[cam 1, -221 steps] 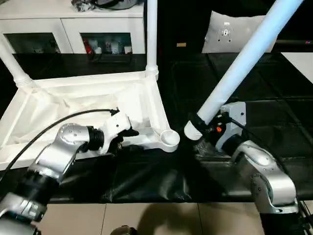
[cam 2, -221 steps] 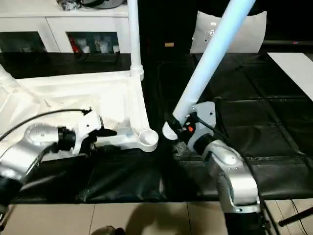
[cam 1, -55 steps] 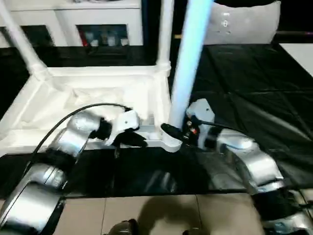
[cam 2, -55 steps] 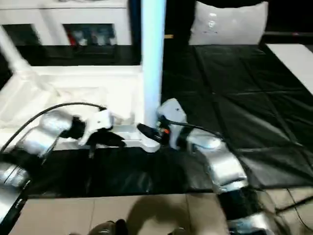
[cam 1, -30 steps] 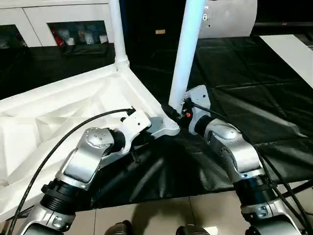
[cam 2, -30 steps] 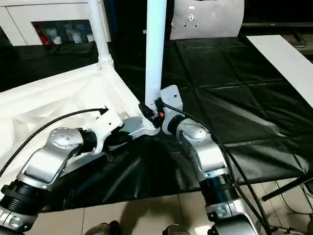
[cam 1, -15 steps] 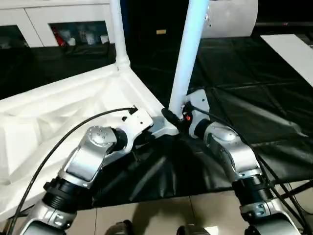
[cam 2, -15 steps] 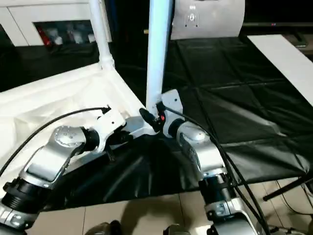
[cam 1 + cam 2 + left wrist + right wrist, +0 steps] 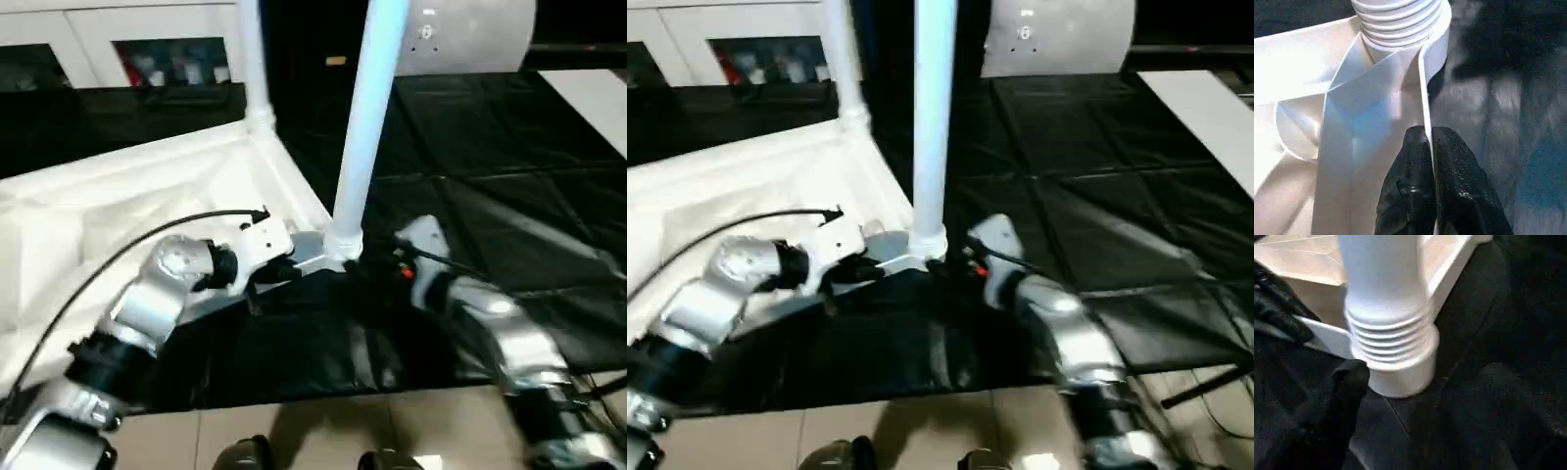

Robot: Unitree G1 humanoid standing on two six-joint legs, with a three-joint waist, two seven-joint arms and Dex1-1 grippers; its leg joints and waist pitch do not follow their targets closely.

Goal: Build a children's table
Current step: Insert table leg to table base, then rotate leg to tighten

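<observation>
The left tool (image 9: 1427,147) is pinching the tabletop's rim (image 9: 1426,88); the right tool (image 9: 1415,377) is spreading off the seated leg (image 9: 364,127). Withdraw straight, avoiding tilting it.

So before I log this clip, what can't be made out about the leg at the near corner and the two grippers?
- Leg top end: cut off by the upper edge in both eye views.
- How deep its ribbed end sits in the corner socket: the socket wall hides it.
- Right gripper: one finger shows in its wrist view, blurred; the other is hard to tell from the black cloth.
- Left gripper, pinching the tabletop rim: eye views blur it.
</observation>
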